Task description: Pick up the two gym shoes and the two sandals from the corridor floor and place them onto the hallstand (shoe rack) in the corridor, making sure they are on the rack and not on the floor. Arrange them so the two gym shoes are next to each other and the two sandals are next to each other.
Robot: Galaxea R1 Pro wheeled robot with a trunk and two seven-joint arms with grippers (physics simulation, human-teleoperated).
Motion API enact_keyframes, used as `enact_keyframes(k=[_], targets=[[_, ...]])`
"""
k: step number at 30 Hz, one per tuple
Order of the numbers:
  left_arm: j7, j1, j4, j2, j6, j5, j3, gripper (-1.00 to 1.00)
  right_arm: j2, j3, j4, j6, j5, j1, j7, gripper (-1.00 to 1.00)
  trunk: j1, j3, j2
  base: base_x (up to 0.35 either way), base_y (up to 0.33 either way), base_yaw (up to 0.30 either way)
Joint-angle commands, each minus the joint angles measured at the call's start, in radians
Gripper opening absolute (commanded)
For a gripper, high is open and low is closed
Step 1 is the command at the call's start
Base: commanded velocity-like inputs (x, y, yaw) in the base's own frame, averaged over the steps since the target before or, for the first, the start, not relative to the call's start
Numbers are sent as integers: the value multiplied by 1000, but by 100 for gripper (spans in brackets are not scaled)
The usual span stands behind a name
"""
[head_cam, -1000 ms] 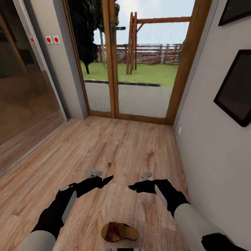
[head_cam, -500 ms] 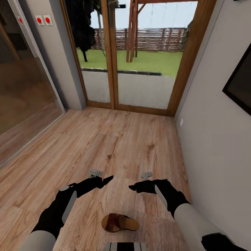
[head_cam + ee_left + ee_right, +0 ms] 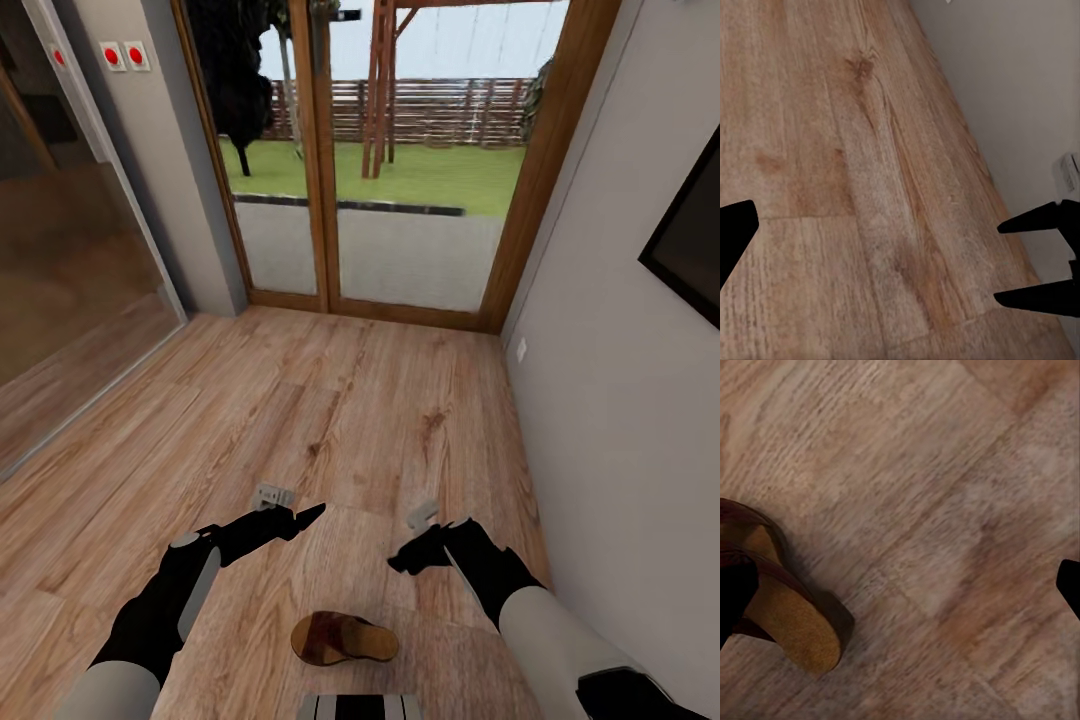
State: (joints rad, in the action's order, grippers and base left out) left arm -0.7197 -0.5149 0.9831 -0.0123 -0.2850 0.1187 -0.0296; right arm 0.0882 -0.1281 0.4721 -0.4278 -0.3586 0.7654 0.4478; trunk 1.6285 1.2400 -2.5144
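Above the sandal (image 3: pixel 343 639), right gripper (image 3: pixel 412 560) now tilted lower than before, both grippers wide open, empty.

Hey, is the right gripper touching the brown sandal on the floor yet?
Apart. In the head view, the right gripper hangs ahead of the sandal, with bare wood floor plainly showing between them.

I'm seeing the corridor floor (image 3: pixel 330 420) stretching toward the glass doors at twelve o'clock, with one sandal (image 3: pixel 343 639) lying on it at six o'clock.
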Motion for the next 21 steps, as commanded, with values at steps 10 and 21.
enact_keyframes(k=[10,21], targets=[[-3,0,0,0,-10,9,-1,100,1,-1,-1,-3,-25,0,5,100,0,1,0,0,0,0],[-3,0,0,0,-8,9,0,100,1,-1,-1,-3,-25,0,5,100,0,1,0,-49,0,0]])
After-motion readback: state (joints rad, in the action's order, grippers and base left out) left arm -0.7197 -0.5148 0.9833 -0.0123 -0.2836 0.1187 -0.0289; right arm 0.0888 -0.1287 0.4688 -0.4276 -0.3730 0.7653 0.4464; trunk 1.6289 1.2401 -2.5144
